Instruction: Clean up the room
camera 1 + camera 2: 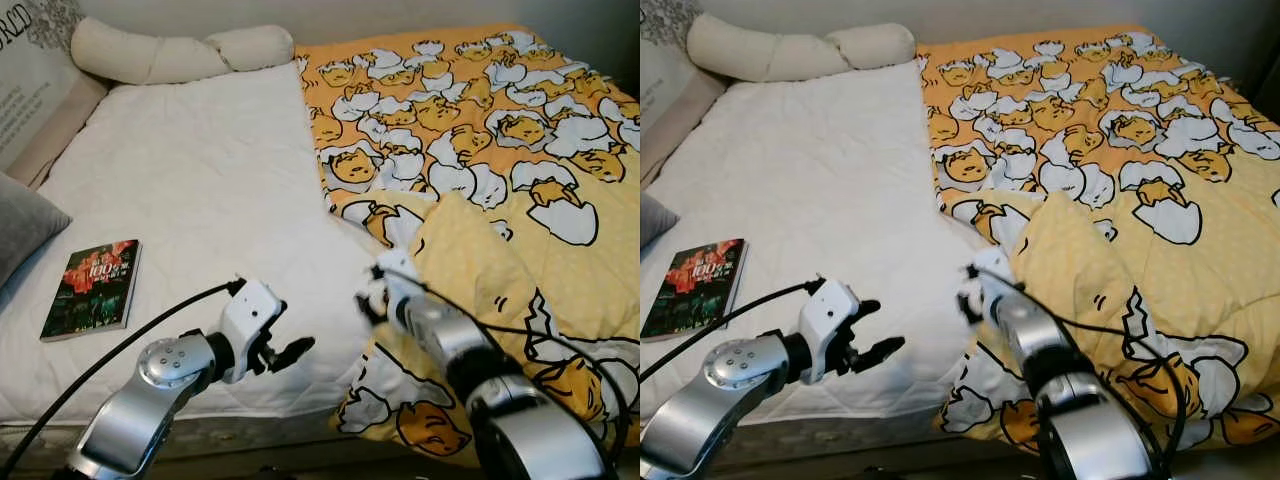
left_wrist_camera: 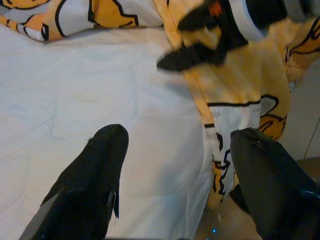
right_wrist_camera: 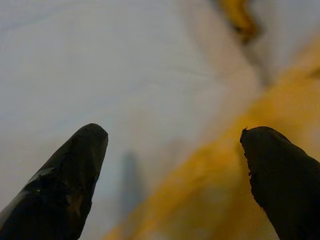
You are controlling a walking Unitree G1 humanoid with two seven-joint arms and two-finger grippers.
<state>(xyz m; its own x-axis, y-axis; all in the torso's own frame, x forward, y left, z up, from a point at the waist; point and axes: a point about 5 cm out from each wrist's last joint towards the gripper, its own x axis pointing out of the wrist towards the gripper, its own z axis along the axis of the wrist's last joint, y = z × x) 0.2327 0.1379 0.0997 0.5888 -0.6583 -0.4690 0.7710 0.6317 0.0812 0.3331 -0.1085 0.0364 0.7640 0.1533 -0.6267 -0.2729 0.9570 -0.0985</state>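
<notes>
A yellow blanket [image 1: 480, 120] printed with egg cartoons covers the right half of the bed, and its near corner [image 1: 470, 260] is folded back on itself. My right gripper [image 1: 368, 288] is at the blanket's left edge, just over the seam with the white sheet [image 1: 200, 180]. In its wrist view the fingers [image 3: 65, 185] are spread wide, with only blurred sheet and blanket beyond them. My left gripper [image 1: 877, 328] hovers open above the sheet near the bed's front edge, a little left of the right one. Its wrist view looks toward the blanket's hem [image 2: 215, 145].
A book [image 1: 92, 290] with a dark red cover lies on the sheet at the front left. A long cream pillow [image 1: 180, 52] lies along the head of the bed. A grey cushion [image 1: 20, 225] rests at the left edge.
</notes>
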